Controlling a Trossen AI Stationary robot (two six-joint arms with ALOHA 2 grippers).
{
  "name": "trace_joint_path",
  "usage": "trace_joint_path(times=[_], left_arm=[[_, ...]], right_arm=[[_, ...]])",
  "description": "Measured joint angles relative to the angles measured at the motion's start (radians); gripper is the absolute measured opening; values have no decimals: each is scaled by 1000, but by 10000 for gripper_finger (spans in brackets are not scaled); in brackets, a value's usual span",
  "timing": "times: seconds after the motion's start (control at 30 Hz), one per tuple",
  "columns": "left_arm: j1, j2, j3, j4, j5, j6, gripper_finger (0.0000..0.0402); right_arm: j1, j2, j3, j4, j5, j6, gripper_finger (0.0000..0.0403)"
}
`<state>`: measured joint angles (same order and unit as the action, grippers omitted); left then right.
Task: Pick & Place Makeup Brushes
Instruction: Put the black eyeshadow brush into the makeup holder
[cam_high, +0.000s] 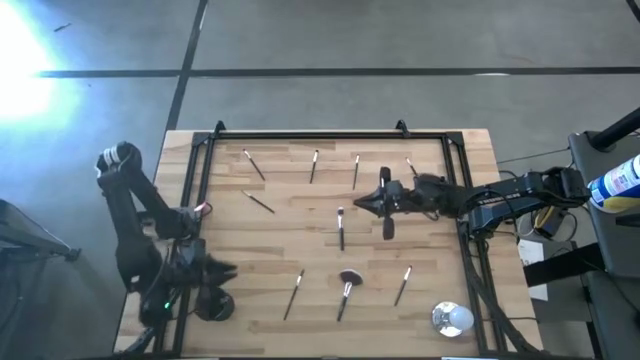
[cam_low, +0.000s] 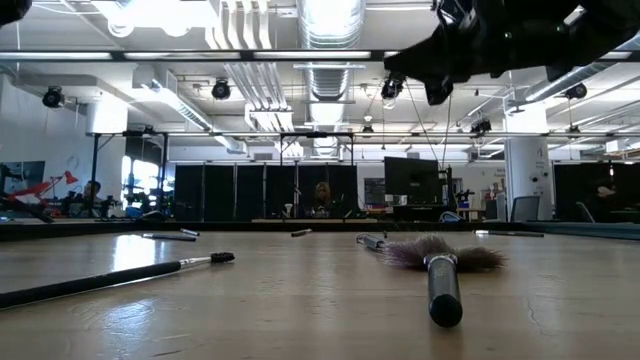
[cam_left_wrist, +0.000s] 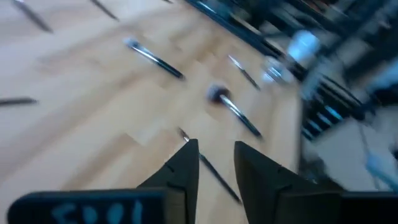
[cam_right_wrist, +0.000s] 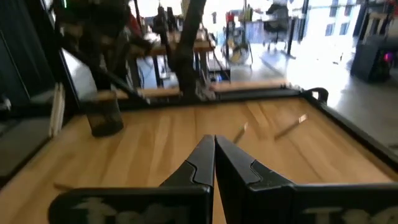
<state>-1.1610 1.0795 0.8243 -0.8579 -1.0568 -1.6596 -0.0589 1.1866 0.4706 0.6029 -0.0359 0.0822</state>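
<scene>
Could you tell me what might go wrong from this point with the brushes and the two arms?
1. The left gripper is at the table's left edge with its fingers apart and empty; a brush may have missed the dark cup.
2. The brushes lie thin and flat, so a grasp could slip or scrape the wood.
3. The right gripper, shut, hangs mid-table and could collide with the left arm reaching in.

High view straight down over table (cam_high: 300, 215); low view level at tabletop; wrist views close, angled across same boards.
</scene>
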Motion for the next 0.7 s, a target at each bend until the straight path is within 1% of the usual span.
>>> trace_joint_path(times=[0.1, 0.2, 0.3, 0.4, 0.5, 0.57, 0.7], left_arm=[[140, -54, -30, -9, 32, 22, 70], [324, -99, -63, -12, 128, 80, 46], [534, -129, -99, 18, 245, 192, 23], [742, -149, -138, 118, 363, 343, 4], [955, -150, -174, 272, 521, 520, 2], [1097, -140, -192, 348, 616, 595, 2], [1367, -98, -192, 359, 741, 722, 0]], right_arm=[[0, 0, -15, -42, 2, -29, 8], [0, 0, -55, -45, 3, -37, 8], [-12, 0, -105, -38, 3, -37, 8], [-29, -1, -169, 42, 6, -33, 8], [-48, -1, -239, 156, 6, -28, 8], [-59, -1, -281, 220, 6, -14, 8], [-73, -3, -334, 289, 6, 11, 8]])
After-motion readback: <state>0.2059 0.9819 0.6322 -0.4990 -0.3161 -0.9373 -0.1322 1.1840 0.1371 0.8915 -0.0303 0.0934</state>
